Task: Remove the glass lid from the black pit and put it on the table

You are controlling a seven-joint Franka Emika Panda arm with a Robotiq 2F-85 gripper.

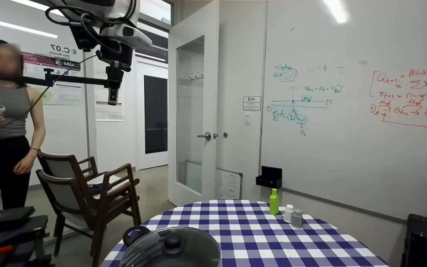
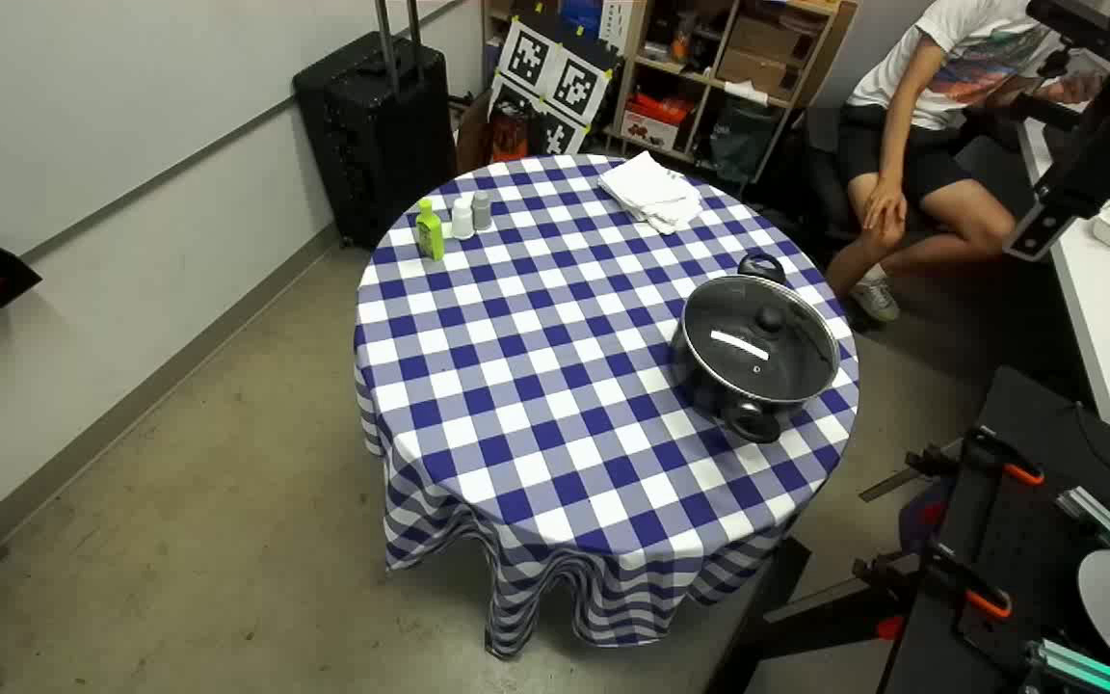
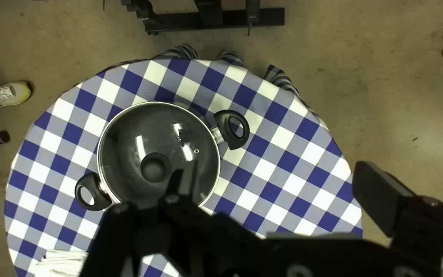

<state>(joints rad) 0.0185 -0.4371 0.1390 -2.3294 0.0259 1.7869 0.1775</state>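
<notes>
The glass lid (image 3: 167, 134) is round, clear and shallow-domed, and the dark inside of the black cooking pot (image 2: 701, 387) shows through it. A thin silvery rim (image 3: 156, 102) runs around its edge, a round black knob (image 3: 156, 167) rises near its centre, and a small vent hole (image 3: 196, 151) with a pale ring sits off to one side. Streaks of light reflect on the glass. The lid sits level on the pot, which stands below the gripper (image 1: 112, 101), well apart from it, on the round table (image 1: 261, 241), whose blue-and-white checked tablecloth (image 2: 555, 386) hangs down at the edge. The pot's two looped black handles (image 3: 227, 129) jut out on opposite sides.

The gripper is released: its fingers (image 3: 375, 196) stand wide apart in the wrist view, with tablecloth seen between them. It hangs in the air, apart from lid and table; one finger covers part of the lid only along the camera's line of sight. In an exterior view the fingers are seen edge-on, and their spread cannot be read there.

Farther from the gripper than the pot, a green bottle (image 2: 430, 233), a white shaker (image 2: 462, 220) and a grey shaker (image 2: 482, 211) stand upright, close together on the tablecloth. A folded white cloth (image 2: 649, 193) also lies there, below the gripper and well apart from it
</notes>
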